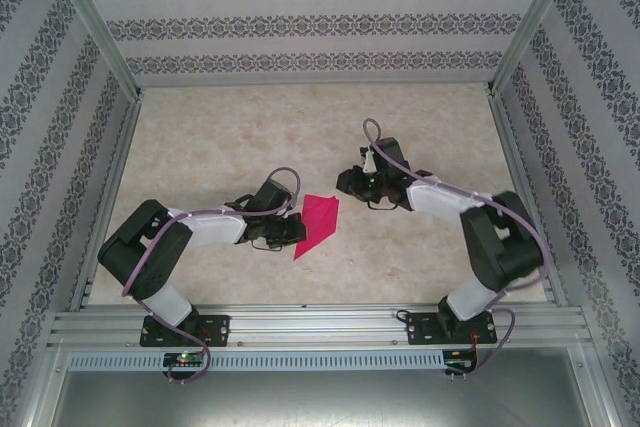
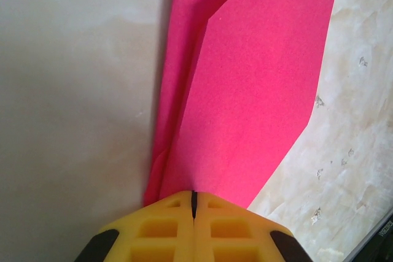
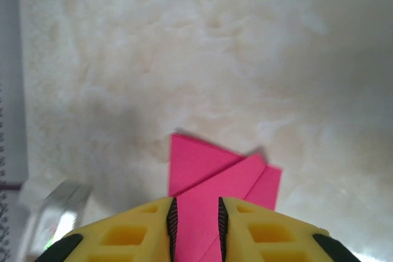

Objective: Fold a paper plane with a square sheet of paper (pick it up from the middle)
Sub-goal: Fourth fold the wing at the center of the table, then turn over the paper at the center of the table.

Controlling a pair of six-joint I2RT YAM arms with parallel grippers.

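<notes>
1. Near the table's [image 1: 220, 137] centre lies the paper [image 1: 318, 219], a magenta piece folded into overlapping layers. It has a pointed tip toward the arm bases and a wider end farther away.
2. Left gripper [image 1: 296, 231] meets the paper's left edge. Its wrist view shows the yellow fingers [image 2: 166, 225] pressed together, clenched on the paper's near end, with layered flaps spreading away from them.
3. Right gripper [image 1: 346, 183] sits just beside the paper's far right corner. In its wrist view the jaws stand slightly parted, released, and pink shows through the narrow gap.
4. Diagonal fold edges cross the paper's top layer in both wrist views.
</notes>
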